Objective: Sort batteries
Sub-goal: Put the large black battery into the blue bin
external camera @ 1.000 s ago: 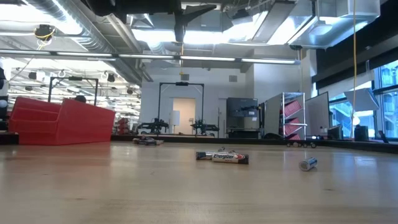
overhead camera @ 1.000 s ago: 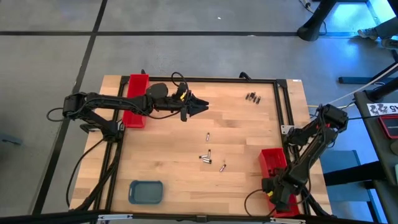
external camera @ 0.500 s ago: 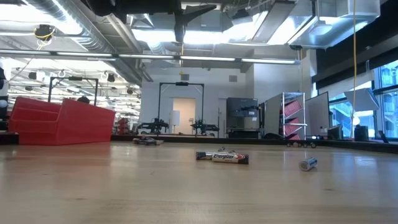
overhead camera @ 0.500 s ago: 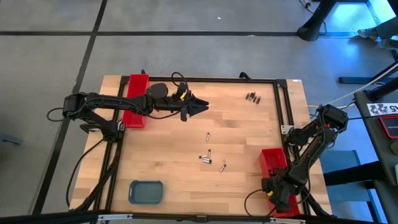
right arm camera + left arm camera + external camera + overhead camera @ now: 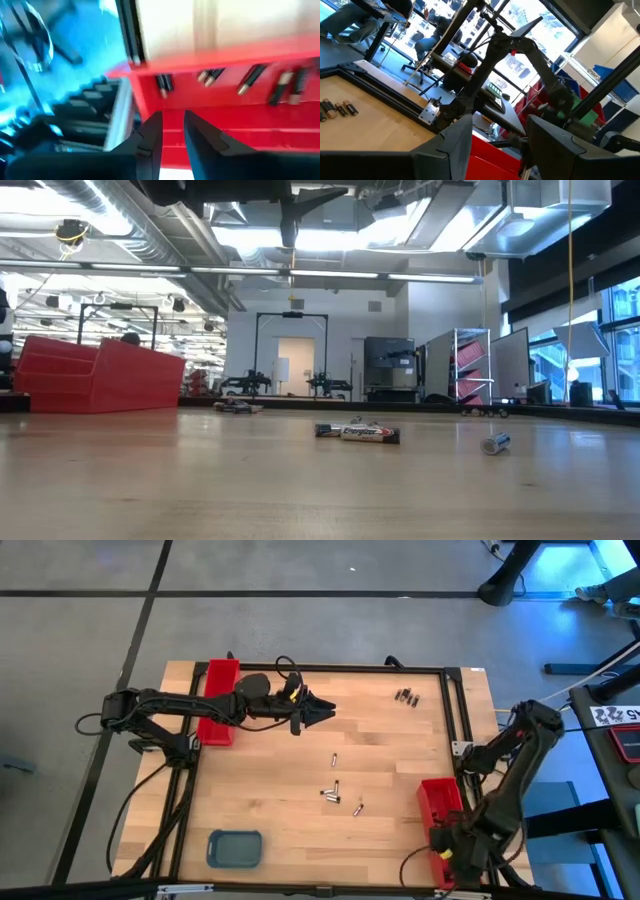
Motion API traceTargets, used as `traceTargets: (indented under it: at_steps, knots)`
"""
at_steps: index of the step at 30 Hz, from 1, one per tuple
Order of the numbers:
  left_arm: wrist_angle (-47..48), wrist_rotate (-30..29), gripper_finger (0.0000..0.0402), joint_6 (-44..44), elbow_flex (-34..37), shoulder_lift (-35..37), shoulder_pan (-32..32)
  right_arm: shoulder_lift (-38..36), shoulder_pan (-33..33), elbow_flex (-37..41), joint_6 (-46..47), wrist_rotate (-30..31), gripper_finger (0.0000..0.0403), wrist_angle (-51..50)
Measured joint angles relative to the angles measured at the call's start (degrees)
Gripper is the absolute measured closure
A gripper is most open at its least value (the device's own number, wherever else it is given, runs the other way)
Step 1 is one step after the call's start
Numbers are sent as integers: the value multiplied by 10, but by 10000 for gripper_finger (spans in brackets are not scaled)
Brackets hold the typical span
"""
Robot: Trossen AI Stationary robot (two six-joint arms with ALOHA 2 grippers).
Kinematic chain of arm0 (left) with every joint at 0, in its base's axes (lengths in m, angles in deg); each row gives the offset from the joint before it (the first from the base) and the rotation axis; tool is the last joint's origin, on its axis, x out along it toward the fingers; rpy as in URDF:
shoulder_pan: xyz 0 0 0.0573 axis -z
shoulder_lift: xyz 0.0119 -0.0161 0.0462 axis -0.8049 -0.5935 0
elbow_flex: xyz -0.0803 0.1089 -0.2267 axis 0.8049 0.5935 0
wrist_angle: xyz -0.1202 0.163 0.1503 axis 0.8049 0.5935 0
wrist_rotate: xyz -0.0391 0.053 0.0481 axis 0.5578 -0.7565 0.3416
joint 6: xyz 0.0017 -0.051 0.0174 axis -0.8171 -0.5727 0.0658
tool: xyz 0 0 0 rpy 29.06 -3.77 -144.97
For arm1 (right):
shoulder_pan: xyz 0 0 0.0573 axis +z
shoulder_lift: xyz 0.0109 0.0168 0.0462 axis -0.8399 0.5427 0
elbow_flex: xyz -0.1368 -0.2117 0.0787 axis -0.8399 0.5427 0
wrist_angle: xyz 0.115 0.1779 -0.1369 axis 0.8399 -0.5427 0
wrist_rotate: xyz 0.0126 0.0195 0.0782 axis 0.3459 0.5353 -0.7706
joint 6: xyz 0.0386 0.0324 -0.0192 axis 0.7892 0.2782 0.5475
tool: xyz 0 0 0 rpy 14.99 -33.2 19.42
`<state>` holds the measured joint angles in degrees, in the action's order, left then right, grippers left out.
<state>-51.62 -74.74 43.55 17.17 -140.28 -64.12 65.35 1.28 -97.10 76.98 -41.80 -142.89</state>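
Right arm has shifted over the right red tray point(image 5: 436, 802) | right gripper point(image 5: 172, 131) slightly parted, empty; left gripper point(image 5: 322, 712) spread, waiting at 11 o'clock | step: drop done | next: reach batteries point(image 5: 337, 790) mid-table

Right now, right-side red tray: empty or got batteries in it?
Not empty. The right wrist view shows several batteries lying inside the red tray, beyond the right gripper.

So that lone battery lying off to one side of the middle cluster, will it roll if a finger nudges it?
Probably. The lone battery is a smooth metal cylinder lying on its side on the flat wooden table, so a sideways nudge likely rolls it. It looks rigid, and slick enough to slip from the pads. Nothing around it would stop a roll.
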Motion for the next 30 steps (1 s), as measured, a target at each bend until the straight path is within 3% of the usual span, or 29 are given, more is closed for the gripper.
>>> traceTargets:
  at_steps: [7,12,14,20,25,30]
  knots:
    - [1,0,225,42,0,0,0,-36,-61,-102,57,264,325,-151]
    - [1,-1,225,52,0,0,11,-67,-159,-83,116,474,323,-174]
    - [1,-1,225,51,0,0,23,-89,-210,-55,117,511,319,-173]
    - [29,0,225,56,0,0,72,-184,-423,65,74,500,296,-140]
    - [68,-2,225,59,0,0,109,-243,-662,164,-108,341,268,-22]
    - [75,-34,225,43,0,0,130,-219,-890,227,-263,204,237,52]
